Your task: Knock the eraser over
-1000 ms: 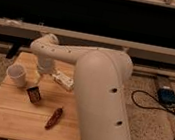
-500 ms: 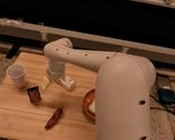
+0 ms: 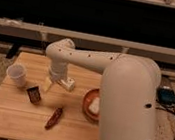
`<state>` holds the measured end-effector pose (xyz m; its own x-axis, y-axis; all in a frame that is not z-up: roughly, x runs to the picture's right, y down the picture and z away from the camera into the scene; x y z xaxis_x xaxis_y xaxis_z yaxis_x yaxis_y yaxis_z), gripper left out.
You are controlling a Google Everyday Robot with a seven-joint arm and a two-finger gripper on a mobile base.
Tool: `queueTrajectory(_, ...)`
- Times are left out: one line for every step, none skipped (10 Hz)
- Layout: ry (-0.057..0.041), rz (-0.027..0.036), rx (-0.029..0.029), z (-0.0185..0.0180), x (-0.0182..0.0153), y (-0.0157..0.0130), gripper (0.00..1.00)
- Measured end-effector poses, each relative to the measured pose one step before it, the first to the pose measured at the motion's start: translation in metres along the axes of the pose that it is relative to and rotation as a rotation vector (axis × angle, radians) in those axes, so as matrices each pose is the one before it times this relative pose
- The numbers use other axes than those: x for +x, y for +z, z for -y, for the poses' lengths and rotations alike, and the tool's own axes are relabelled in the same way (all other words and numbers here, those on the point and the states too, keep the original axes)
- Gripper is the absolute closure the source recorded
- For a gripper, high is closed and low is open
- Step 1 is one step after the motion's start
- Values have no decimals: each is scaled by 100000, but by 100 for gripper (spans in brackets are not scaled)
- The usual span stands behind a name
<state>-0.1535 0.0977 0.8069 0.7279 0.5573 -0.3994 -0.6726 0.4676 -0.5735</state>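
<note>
The eraser [image 3: 34, 94], a small dark brown-black block, stands on the wooden table [image 3: 15, 123] at the left, just below and right of the white cup [image 3: 17, 74]. My gripper [image 3: 53, 80] hangs down from the white arm [image 3: 90, 60] over the table's back middle. It is up and to the right of the eraser, apart from it and close to a white box [image 3: 68, 85]. A small yellowish piece [image 3: 47, 84] is a finger of the gripper.
A red-brown chili pepper [image 3: 54, 118] lies in front of the eraser to the right. An orange bowl [image 3: 86, 105] with white contents sits at the right, partly hidden by my arm. A dark wall and rail run behind the table. Cables lie on the floor at right.
My arm and gripper have shifted to the right, away from above the eraser toward the white box. The eraser stays in the same place.
</note>
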Motion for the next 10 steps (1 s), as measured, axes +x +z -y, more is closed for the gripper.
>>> queueTrajectory(360,310,1141,355,-324,-82,20)
queueTrajectory(887,429,1376,777,-486,-90,20)
queueTrajectory(1873,1063,1912,1504,-836,-184,20)
queueTrajectory(1039,885,749,681,-551,-190,20)
queueTrajectory(621,1338,504,70,-1086,-273,20)
queueTrajectory(-192,1277,-95,-535,-999,-233,20)
queueTrajectory(-202,1105,-453,-638,-710,-139,20)
queueTrajectory(-426,764,-618,-771,-455,-125,20)
queueTrajectory(-991,676,-866,-1481,-351,-109,20)
queueTrajectory(-1598,232,-661,-1654,-161,37,20)
